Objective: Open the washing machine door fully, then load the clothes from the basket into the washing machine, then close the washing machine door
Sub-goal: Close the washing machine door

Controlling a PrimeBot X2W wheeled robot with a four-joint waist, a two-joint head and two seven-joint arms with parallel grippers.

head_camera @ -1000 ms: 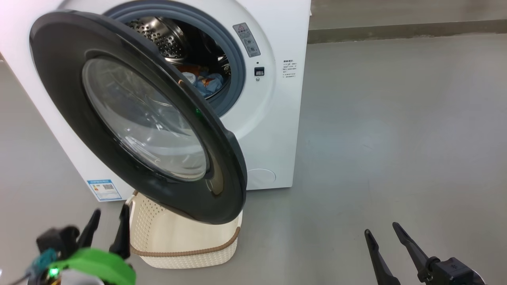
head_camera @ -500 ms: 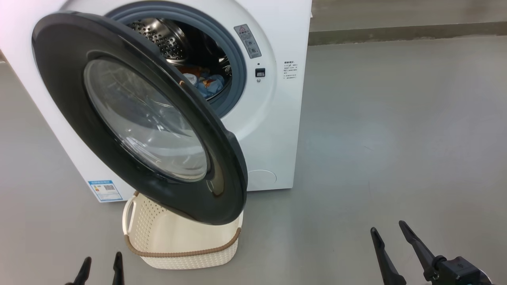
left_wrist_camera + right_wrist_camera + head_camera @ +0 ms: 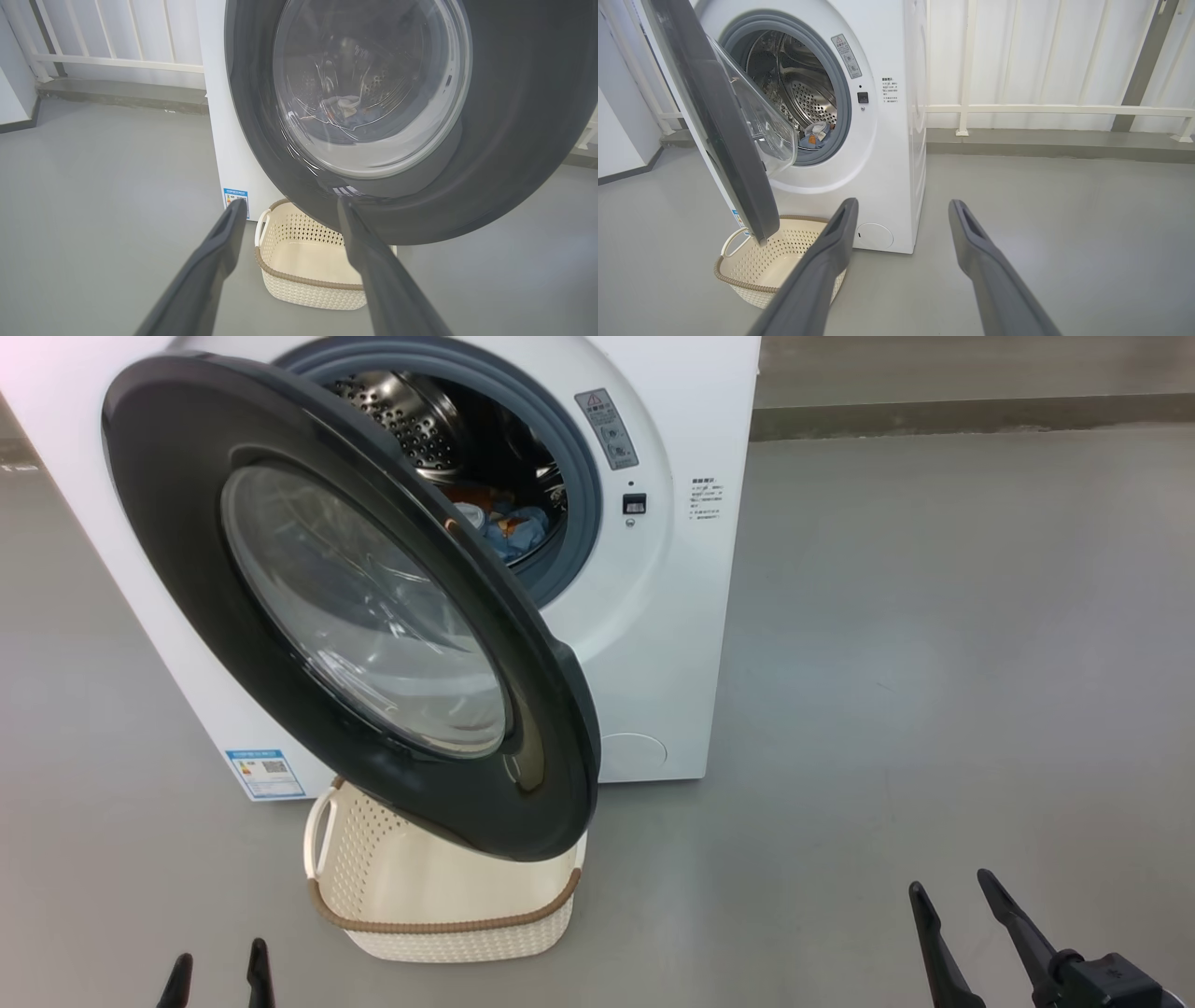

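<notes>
Both long dark two-finger pincers gape, holding nothing: left pincer, right pincer, low and well short of the machine.
Your blue, orange and cream clothes lie in the big white front-loading washing machine. The cream perforated plastic basket looks empty under the half-open round door with its glossy black rim, so the clothes probably still have to be unloaded into it. The print on the blue label sticker and grey warning sticker is too small to read.

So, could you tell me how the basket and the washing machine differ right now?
The basket looks empty where its inside shows; the washing machine holds the clothes in its drum. The basket is small, cream and perforated; the washing machine is big, white and boxy. Both stand on the grey floor, the washing machine door open above the basket.
</notes>
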